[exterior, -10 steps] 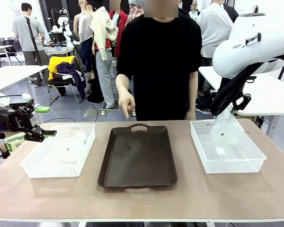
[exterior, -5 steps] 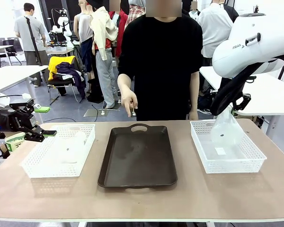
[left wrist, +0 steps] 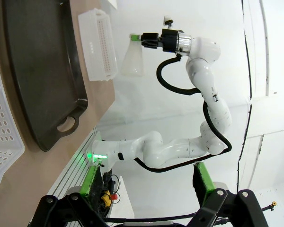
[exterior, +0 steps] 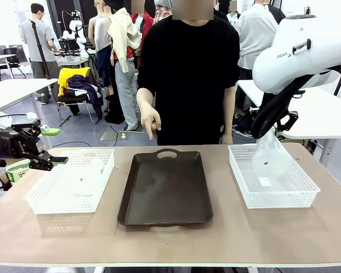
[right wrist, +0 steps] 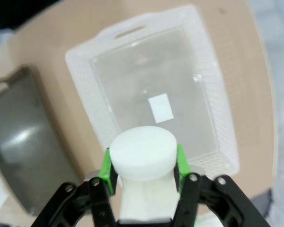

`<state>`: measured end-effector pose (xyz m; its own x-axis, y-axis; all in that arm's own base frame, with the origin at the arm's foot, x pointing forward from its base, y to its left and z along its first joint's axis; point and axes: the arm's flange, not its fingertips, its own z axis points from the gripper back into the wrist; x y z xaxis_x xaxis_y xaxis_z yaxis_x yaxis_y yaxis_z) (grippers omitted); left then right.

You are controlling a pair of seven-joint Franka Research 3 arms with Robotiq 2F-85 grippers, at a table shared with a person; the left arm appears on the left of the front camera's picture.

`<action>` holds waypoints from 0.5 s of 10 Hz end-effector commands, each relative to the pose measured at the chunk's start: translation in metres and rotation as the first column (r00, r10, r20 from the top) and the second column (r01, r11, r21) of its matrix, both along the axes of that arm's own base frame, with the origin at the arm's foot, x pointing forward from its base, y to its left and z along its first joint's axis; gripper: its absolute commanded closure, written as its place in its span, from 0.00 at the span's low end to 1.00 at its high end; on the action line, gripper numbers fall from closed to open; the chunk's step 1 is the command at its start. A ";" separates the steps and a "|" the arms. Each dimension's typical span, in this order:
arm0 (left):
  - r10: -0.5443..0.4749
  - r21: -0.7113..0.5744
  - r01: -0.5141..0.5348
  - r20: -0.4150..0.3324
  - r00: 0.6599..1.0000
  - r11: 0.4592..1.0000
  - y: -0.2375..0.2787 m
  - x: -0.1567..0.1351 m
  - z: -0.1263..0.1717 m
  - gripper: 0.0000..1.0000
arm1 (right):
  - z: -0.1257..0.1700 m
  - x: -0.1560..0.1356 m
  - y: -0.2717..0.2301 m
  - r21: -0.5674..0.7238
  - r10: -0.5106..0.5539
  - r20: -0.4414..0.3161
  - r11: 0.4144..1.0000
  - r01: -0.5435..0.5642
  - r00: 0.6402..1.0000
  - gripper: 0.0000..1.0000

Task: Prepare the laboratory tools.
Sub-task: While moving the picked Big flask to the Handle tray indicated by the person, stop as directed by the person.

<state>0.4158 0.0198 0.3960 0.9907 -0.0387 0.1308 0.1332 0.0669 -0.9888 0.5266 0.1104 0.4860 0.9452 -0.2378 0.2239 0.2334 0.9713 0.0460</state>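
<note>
A frosted-white flask (exterior: 270, 156) hangs above the right white basket (exterior: 307, 190), its base at about rim height. My right gripper (right wrist: 143, 166) is shut on the flask's neck (right wrist: 143, 156), green pads on both sides. From the left wrist view the same flask (left wrist: 131, 59) hangs from the right gripper (left wrist: 143, 39). More frosted flasks (exterior: 92, 169) lie in the left white basket (exterior: 45, 202). My left gripper (exterior: 38, 160) stands open beside that basket's left edge, its green pads (left wrist: 90, 182) wide apart with nothing between them.
A dark brown tray (exterior: 165, 190) lies in the middle of the table. A person in black stands at the far side, one hand (exterior: 150, 122) hanging above the tray's far end. The right basket's floor (right wrist: 151, 99) carries a small white label.
The right arm has edged slightly left with the flask. The person's hand has shifted a little. The left arm has not moved.
</note>
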 end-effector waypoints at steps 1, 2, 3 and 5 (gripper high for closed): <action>0.003 0.015 -0.003 -0.005 1.000 1.000 0.001 0.000 0.002 0.00 | 0.018 0.009 0.036 -0.023 0.169 0.041 0.986 -0.168 0.985 1.00; 0.003 0.015 -0.003 -0.005 1.000 1.000 0.001 0.000 0.002 0.00 | 0.026 0.012 0.056 -0.061 0.210 0.064 0.977 -0.206 0.976 1.00; 0.003 0.015 -0.003 -0.005 1.000 1.000 0.001 0.000 0.002 0.00 | 0.030 0.016 0.083 -0.084 0.281 0.066 0.958 -0.276 0.957 1.00; 0.003 0.015 -0.003 -0.005 1.000 1.000 0.001 0.000 0.002 0.00 | 0.036 0.017 0.135 -0.107 0.454 0.106 0.890 -0.444 0.885 1.00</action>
<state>0.4159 0.0195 0.3961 0.9906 -0.0396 0.1310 0.1334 0.0674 -0.9888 0.5306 0.2350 0.5230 0.9370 0.1385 0.3206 -0.1425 0.9897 -0.0108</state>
